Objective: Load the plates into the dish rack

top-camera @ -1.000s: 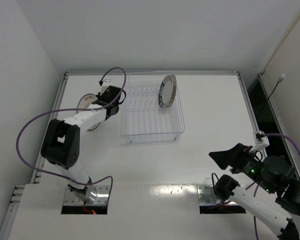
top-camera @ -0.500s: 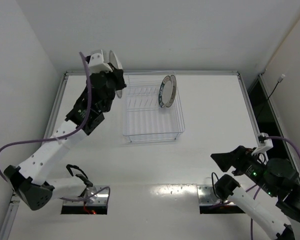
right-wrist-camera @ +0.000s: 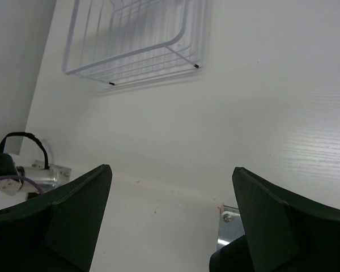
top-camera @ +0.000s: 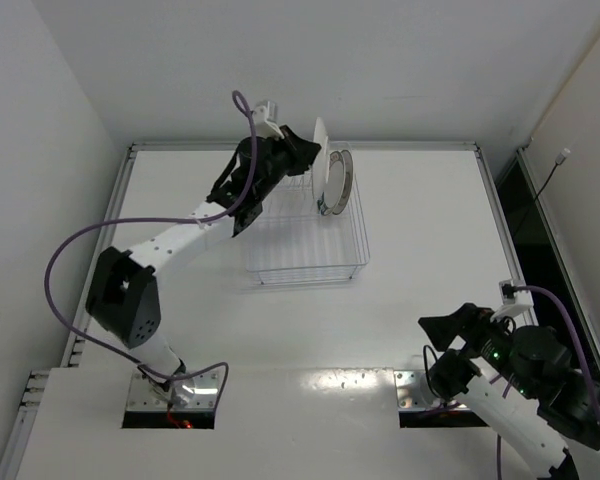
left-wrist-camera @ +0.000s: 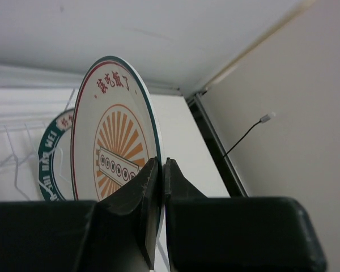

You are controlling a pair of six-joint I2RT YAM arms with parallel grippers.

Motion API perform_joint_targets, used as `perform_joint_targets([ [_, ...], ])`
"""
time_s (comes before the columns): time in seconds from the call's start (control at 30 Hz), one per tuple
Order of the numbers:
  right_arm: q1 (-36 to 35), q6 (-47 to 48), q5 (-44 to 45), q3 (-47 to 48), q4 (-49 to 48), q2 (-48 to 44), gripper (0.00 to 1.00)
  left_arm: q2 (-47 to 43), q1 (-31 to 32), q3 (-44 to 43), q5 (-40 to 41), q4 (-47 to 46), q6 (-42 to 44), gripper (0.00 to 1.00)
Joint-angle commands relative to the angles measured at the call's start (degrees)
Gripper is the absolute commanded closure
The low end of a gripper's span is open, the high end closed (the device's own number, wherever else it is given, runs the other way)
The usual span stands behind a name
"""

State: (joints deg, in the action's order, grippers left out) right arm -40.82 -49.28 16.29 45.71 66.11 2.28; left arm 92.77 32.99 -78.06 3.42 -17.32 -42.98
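My left gripper [top-camera: 306,153] is shut on the lower edge of a white plate [top-camera: 320,148] with an orange sunburst and red characters. It holds the plate on edge above the back of the pale wire dish rack [top-camera: 305,268]. In the left wrist view the jaws [left-wrist-camera: 161,163] pinch this plate [left-wrist-camera: 110,124]. A teal-rimmed plate [top-camera: 335,182] stands upright in the rack's back right, just behind the held plate [left-wrist-camera: 52,150]. A third plate shows in the rack. My right gripper [top-camera: 442,324] is open and empty [right-wrist-camera: 170,187] low over the table at the near right.
The rack also shows at the top of the right wrist view [right-wrist-camera: 130,39]. A raised table rim [top-camera: 305,146] runs just behind the rack. A dark gap [top-camera: 525,230] lies along the table's right edge. Metal base plates [top-camera: 410,390] sit at the near edge.
My left arm lifted the sunburst plate from the table left of the rack and swung it right, over the rack's back beside the teal plate. The right arm shifted slightly.
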Motion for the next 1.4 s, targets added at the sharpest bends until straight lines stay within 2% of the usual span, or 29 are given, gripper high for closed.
perform_joint_targets([
  [0.0,-0.5,-0.2,0.8,-1.2,-1.6,-1.2,0.15,1.3,-1.5,-3.0,-5.4,-11.4,-6.6,1.00],
  [0.47,-0.5,-1.8,-1.1,-3.6,-0.1,-4.3,0.15,8.5,-2.6,2.7,0.3,-13.1,-7.0,1.00],
  [0.67,-0.5,-1.8,-1.7,-4.1,0.5,-4.8,0.15,11.3,-3.1,2.2,1.9,-12.0,-4.7,1.00],
  [0.8,-0.5,-2.3,-1.7,-3.6,1.1,-4.8,0.15,13.1,-3.7,-0.8,-0.4,-8.5,-3.1,1.00],
  [0.83,-0.5,-3.1,-1.7,-3.0,1.7,-4.8,0.15,13.7,-3.7,-1.6,-1.9,-7.1,-2.3,0.92],
  [0.9,-0.5,-3.1,-1.7,-2.5,1.7,-3.1,0.15,14.4,-3.7,-5.4,-2.7,-2.0,1.4,0.62],
  [0.93,-0.5,-3.1,-2.2,-2.5,1.7,-2.2,0.15,14.4,-3.7,-7.0,-2.1,3.8,2.5,0.38],
  [0.97,-0.5,-2.6,-2.2,-1.9,1.7,-1.4,0.15,14.4,-3.7,-8.5,-0.7,6.6,3.6,0.25],
  [1.0,-0.5,-2.6,-2.9,-1.9,1.7,-0.6,0.15,13.7,-3.1,-10.9,0.8,8.9,6.0,0.00],
  [1.17,0.1,-1.1,-2.8,1.0,2.2,1.5,0.15,4.7,0.4,-15.6,13.5,21.3,13.5,0.00],
  [1.2,0.1,-1.1,-2.2,2.3,2.2,2.0,0.15,2.3,1.3,-15.6,16.5,26.7,14.6,0.00],
  [1.27,0.1,-1.1,0.5,3.5,3.7,2.7,0.15,-4.0,4.4,-9.9,24.9,29.7,17.0,0.00],
  [1.3,0.1,-1.6,1.2,4.0,3.7,3.3,0.15,-12.0,5.5,-5.8,27.1,29.1,17.7,0.00],
  [1.33,0.1,-1.6,1.7,4.0,3.7,3.3,0.15,-16.4,8.0,2.3,29.1,29.1,19.7,0.00],
  [1.37,0.1,-1.0,1.2,4.0,3.7,3.9,0.15,-20.7,9.7,6.5,33.4,27.4,20.9,0.00],
])
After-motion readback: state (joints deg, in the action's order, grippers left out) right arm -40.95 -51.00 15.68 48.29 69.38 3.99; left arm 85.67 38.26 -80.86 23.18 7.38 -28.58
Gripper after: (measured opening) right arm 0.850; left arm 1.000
